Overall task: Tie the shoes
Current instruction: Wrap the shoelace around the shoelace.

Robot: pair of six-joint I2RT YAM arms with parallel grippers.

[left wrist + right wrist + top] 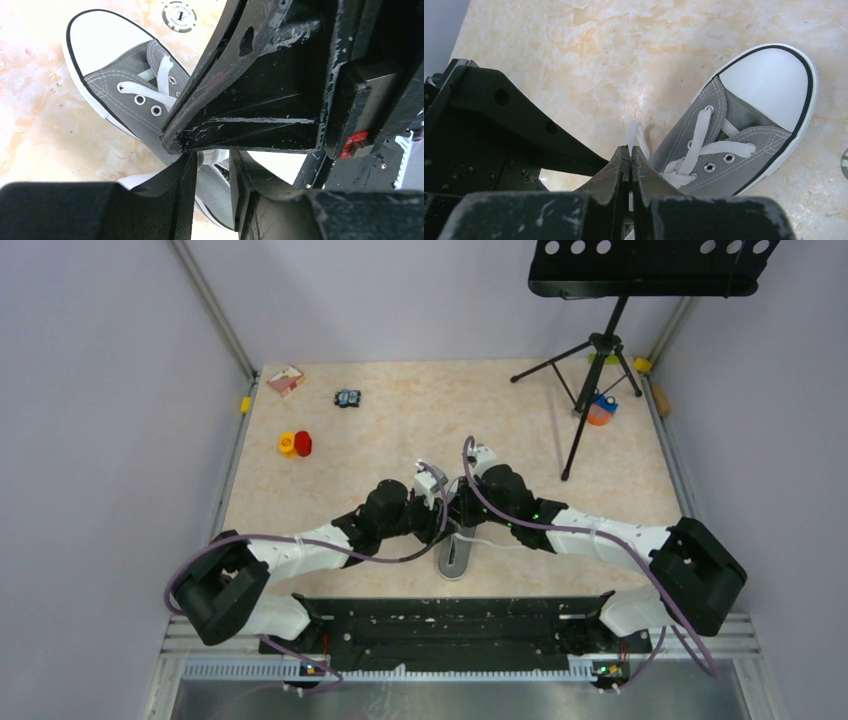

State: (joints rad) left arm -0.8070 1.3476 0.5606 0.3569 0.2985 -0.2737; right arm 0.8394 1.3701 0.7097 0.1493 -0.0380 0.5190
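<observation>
The shoe (455, 558) is a grey canvas sneaker with a white toe cap (102, 42), and it lies on the table between the two arms. Both grippers meet just above its laced part. In the right wrist view my right gripper (630, 150) is shut on a white lace (636, 134) that loops out past its fingertips, beside the eyelets of the shoe (744, 130). My left gripper (214, 160) stands open over the shoe's side, and grey canvas shows through the gap. The right gripper's black body (280, 90) fills much of the left wrist view.
A round white chip (178, 16) lies beside the toe. Further back on the table are a red and yellow piece (295, 444), a pink box (285, 380), a small dark object (347, 398) and an orange-blue object (601, 410). A music stand tripod (598, 350) stands at the back right.
</observation>
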